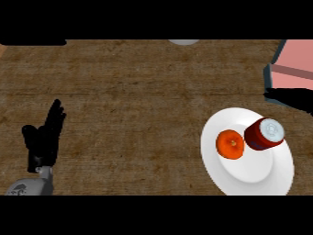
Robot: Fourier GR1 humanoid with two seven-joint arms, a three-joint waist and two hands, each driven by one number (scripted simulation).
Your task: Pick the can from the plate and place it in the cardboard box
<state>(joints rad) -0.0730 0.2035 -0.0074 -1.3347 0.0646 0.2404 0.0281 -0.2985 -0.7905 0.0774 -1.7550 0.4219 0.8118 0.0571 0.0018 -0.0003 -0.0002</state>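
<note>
Dark red can (264, 134) with a pale silvery top, standing upright on the right part of the white plate (250, 176), top end facing up. Just left of it on the same plate, an orange round fruit-like piece (230, 144), close to the can and perhaps touching; hard to tell. Plate at the lower right of the brown wood-grain counter (131, 92), looking taller than wide.

Above and right of the plate, at the view's right edge, a pinkish box (301, 64) with a darker edge on its left side, only partly in view. Directly beneath the box, the black right robot hand (301, 102), reaching in from the right edge, dark fingers pointing left just above the plate's upper rim and apart from the can; open or curled, cannot tell from the silhouette. Another small black shape at the right edge lower down, unclear.

Far to the left, well apart from the plate, the left robot hand (45, 133), resting open with fingers straight and pointing up, holding nothing, grey forearm below it at the lower edge.

At the top edge, a small pale rounded thing (184, 41), mostly cut off.
</note>
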